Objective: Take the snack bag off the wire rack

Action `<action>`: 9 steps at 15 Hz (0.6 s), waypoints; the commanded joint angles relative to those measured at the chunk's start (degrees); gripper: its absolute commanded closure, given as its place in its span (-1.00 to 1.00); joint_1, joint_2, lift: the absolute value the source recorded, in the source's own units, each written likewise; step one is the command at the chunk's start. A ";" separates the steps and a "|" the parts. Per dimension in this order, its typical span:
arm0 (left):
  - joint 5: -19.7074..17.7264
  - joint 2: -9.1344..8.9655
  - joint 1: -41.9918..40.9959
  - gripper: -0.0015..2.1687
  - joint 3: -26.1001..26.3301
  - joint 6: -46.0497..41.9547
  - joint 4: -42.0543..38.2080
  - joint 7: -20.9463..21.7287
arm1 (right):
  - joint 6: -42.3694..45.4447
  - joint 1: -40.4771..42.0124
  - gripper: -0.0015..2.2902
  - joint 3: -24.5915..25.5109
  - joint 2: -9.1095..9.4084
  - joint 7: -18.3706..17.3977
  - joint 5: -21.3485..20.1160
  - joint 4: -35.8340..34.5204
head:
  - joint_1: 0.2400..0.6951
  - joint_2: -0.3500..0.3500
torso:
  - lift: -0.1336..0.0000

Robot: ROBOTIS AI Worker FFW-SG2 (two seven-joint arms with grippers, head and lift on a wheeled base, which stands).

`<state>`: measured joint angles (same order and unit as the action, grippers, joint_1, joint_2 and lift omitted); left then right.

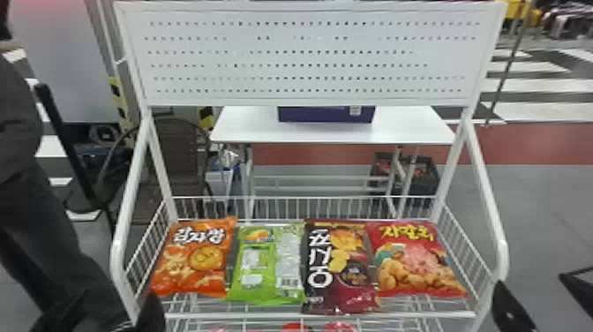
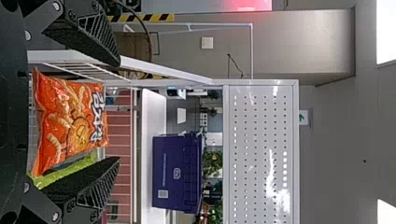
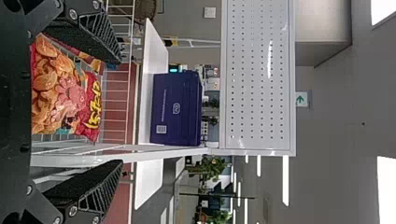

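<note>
So I'm standing here by this white wire rack (image 1: 320,315) and there are four snack bags sitting in the top basket, lined up side by side. Going from the robot's left: an orange one (image 1: 194,260), a bright green one (image 1: 267,265) with its barcode panel showing, a dark maroon one (image 1: 339,269) with chips on the front, and a red one (image 1: 414,260) with a pink character and puffy snacks. No clue which one counts as "the" snack bag, but all four are in the basket.

Both claws are spread wide with nothing pinched in them. The left claw (image 1: 118,299) is low down just outside the basket's left front corner, and from its wrist view the orange bag shows beyond the gap between the fingers. The right claw (image 1: 531,282) is out past the right side of the rack, well apart from the left one, and its wrist view has the red bag nearest.

Up top the rack has a white pegboard panel (image 1: 309,57). Behind it there's a white desk (image 1: 247,128) with a purple box (image 1: 326,115) on it, plus a brown chair (image 1: 181,154) off to the left.
</note>
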<state>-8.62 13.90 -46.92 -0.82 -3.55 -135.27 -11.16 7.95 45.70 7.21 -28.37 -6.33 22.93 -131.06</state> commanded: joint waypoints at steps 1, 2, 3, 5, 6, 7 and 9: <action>0.01 -0.01 0.16 -0.83 0.03 0.00 0.09 0.09 | 0.00 -0.08 -0.87 0.00 -0.02 0.00 -0.08 0.02 | 0.14 0.00 | 1.00; 0.01 -0.01 0.16 -0.83 0.03 0.00 0.09 0.09 | 0.00 -0.08 -0.87 0.00 -0.02 0.00 -0.08 0.02 | 0.14 0.00 | 1.00; 0.01 -0.01 0.16 -0.83 0.03 0.00 0.09 0.18 | 0.00 -0.08 -0.87 0.00 -0.02 0.00 -0.08 0.02 | 0.14 0.00 | 1.00; 0.01 -0.01 0.16 -0.83 0.03 0.00 0.09 0.26 | 0.00 -0.08 -0.87 0.00 -0.02 0.00 -0.08 -0.07 | 0.14 0.00 | 1.00; -0.08 0.07 0.16 -0.83 0.03 0.00 0.09 0.26 | 0.00 -0.08 -0.87 0.00 -0.02 0.00 -0.08 -0.07 | 0.14 0.00 | 1.00; -0.08 -0.01 0.16 -0.83 0.03 0.00 0.09 0.26 | 0.00 -0.08 -0.87 0.00 -0.02 0.00 -0.08 0.02 | 0.14 0.00 | 1.00; 0.01 -0.01 0.07 -0.83 0.03 -0.18 0.00 0.26 | 0.00 -0.44 -0.87 -0.35 -0.02 0.00 0.09 0.37 | 0.14 0.00 | 1.00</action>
<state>-8.66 13.92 -46.76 -0.79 -3.57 -135.18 -10.89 7.95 45.57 7.15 -28.36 -6.33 22.87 -131.06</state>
